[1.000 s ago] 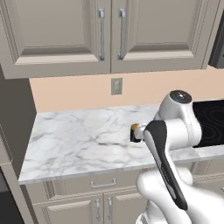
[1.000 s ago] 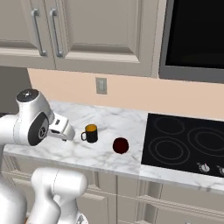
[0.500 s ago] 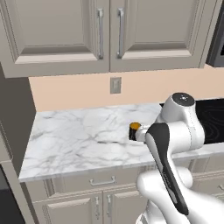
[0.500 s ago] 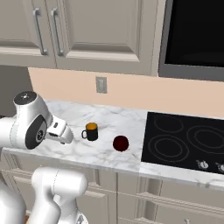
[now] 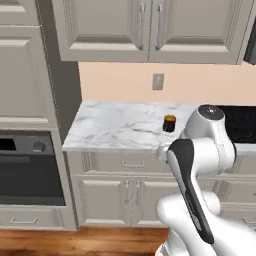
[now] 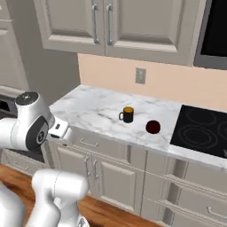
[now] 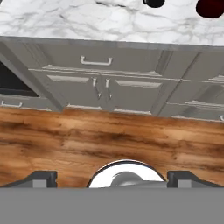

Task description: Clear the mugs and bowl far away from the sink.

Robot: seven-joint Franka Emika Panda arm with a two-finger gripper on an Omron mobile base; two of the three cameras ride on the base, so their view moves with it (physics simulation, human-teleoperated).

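Observation:
A black mug point(image 6: 127, 115) with an orange inside stands on the marble counter point(image 6: 88, 104); a rounder dark red mug point(image 6: 153, 127) sits to its right, nearer the counter's front edge. The left base view has the black mug point(image 5: 170, 122) just left of my arm. My gripper point(image 6: 60, 130) hangs in front of the cabinets, above counter height and well left of both mugs. In the hand view my gripper point(image 7: 113, 178) is open, its fingertips point(image 7: 41, 177) wide apart with nothing between them; the black mug point(image 7: 154, 2) and red mug point(image 7: 211, 8) lie at the top edge. The bowl and sink are out of view.
A black cooktop point(image 6: 201, 131) lies right of the mugs. A wall oven point(image 5: 27, 167) stands left of the counter's end. Grey drawers and doors point(image 7: 103, 85) run below the counter, wooden floor point(image 7: 109, 140) in front, upper cabinets point(image 5: 150, 27) above.
The whole picture has shifted: the base has backed away from the counter, so the counter looks farther off and the oven and floor have come into view. The mugs stay put.

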